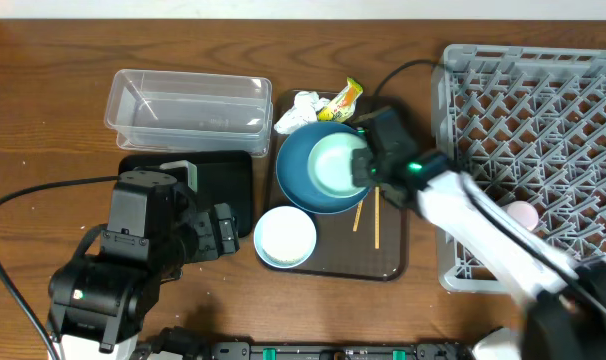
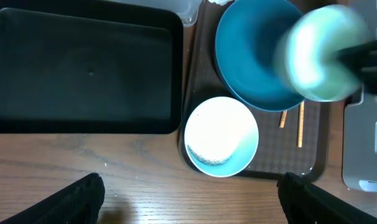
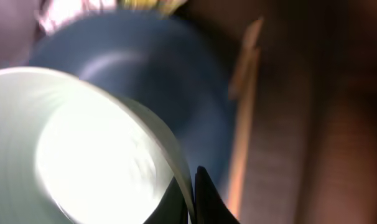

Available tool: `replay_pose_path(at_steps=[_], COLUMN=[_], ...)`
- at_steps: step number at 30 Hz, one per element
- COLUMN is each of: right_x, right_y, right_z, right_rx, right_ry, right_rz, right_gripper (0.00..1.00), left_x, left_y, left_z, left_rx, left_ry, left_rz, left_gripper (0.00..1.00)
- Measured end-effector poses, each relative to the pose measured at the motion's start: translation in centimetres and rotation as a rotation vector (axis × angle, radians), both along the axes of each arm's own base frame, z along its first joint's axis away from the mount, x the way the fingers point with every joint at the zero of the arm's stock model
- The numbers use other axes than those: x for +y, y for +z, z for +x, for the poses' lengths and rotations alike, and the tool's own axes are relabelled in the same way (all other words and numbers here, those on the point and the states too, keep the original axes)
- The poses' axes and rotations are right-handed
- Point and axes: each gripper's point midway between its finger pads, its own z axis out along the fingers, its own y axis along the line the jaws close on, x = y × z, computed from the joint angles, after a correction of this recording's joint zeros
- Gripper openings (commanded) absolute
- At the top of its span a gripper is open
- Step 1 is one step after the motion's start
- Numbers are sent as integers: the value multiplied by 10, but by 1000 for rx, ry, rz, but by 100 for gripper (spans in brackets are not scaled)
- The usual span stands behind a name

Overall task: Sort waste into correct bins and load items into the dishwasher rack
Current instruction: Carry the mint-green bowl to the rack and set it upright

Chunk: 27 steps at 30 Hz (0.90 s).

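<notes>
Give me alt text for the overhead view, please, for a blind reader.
The right arm's fingers grip a mint-green bowl over a blue bowl on a brown tray. A white bowl and chopsticks lie there too; a grey rack stands right.

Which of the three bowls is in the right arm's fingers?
The pale mint-green bowl, its rim pinched by the right fingers, over the dark-blue bowl; the white bowl sits untouched.

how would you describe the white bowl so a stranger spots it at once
Find the dark-brown tray beside the grey rack. On its corner nearest the black tub, next to the dark-blue bowl, stands the white bowl: alone, white inside, with rice grains at the bottom.
</notes>
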Motion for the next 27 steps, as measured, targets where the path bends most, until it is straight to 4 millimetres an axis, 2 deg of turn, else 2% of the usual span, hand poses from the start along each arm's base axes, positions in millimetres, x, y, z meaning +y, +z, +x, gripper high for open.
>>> replay_pose_path(at_steps=[3,4,9,12,16,19,22,27], right_x=[-55,-79,-188,-241,-299,-331,-357,-370], right_y=[45,59,111,125,132,131,122,105], right_z=[-4,-6,-17,-28,-45,-47,-43,-19], right_rx=[-108,-148,-309,-339,-330,-322,-280,-239], right_ry=[-153,-227,-594,-781,-983,-1090,-1134,-1087], right_rz=[-89,-134,-365,-500,-632,-697,-777,-873], right_gripper=[1,1,1,1,1,1,1,1], left_x=[0,0,0,0,0,0,0,0], left_y=[0,0,0,0,0,0,1,2], left_z=[0,0,0,0,0,0,0,0], left_rx=[0,0,-1,-1,0,0,-2,-6], left_ry=[0,0,0,0,0,0,0,1], left_rz=[0,0,0,0,0,0,0,0], left_gripper=[91,91,91,91,92,91,91,92])
